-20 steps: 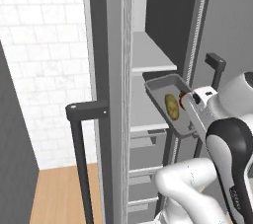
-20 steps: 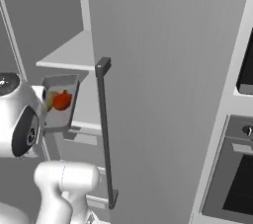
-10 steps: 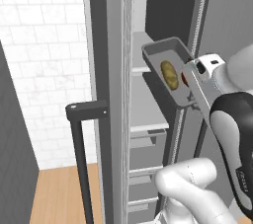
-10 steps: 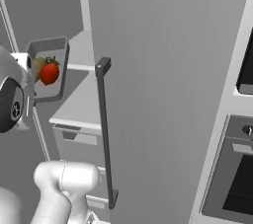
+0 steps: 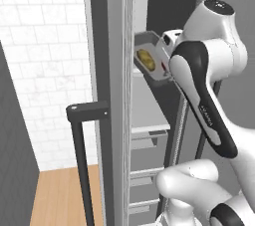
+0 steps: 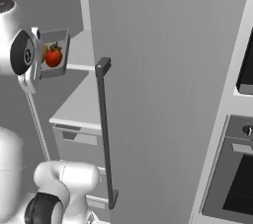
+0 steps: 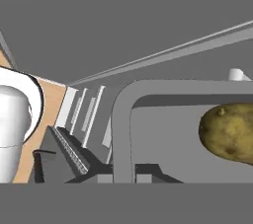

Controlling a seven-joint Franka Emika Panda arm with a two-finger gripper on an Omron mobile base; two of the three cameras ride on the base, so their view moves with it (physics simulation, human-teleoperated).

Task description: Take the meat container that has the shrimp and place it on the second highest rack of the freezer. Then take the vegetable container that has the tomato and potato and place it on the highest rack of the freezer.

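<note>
while the tray (image 5: pixel 152 63) tilts steeply inside the freezer (image 6: pixel 163 70), the jaws clench its rim, potato (image 7: pixel 230 131) inside.

Both base views flank the open freezer (image 5: pixel 114 95); the hand view looks down its front.

The potato (image 7: pixel 230 133), a yellowish-brown speckled lump, lies inside the grey vegetable container (image 7: pixel 123 134) at its right side, cut off by the picture's edge. The container's thick rounded rim bends around a corner to the left of the potato, and its flat grey floor spreads between the two. Left of the container, past its rim, the freezer (image 7: pixel 84 114) shows pale stepped drawer fronts, with a strip of wooden floor (image 7: pixel 34 134) further left again.
</note>
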